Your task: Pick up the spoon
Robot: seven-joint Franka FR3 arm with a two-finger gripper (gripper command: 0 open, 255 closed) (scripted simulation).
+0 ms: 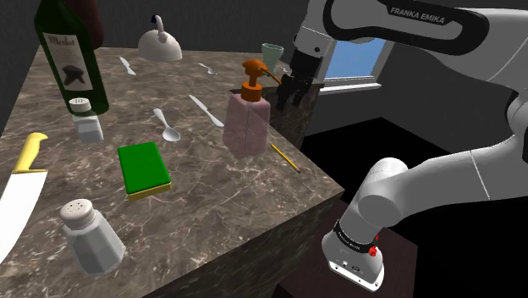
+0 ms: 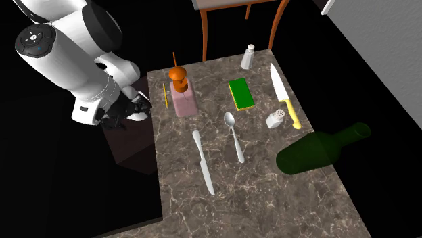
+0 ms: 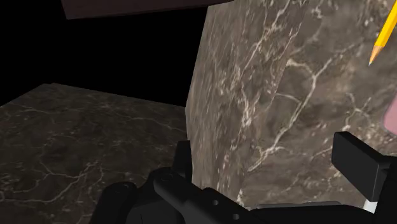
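The pincer hangs open, nothing in its gap, at the worktop edge. I judge it should lift over the pink dispenser and knife, then straddle the handle of the spoon, which lies flat at frame centre in the second exterior view. The wrist view instead gives a pencil tip, upper right.

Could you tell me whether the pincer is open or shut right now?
Open: in the wrist view the pincer has its two black fingers standing apart, with nothing clasped between them.
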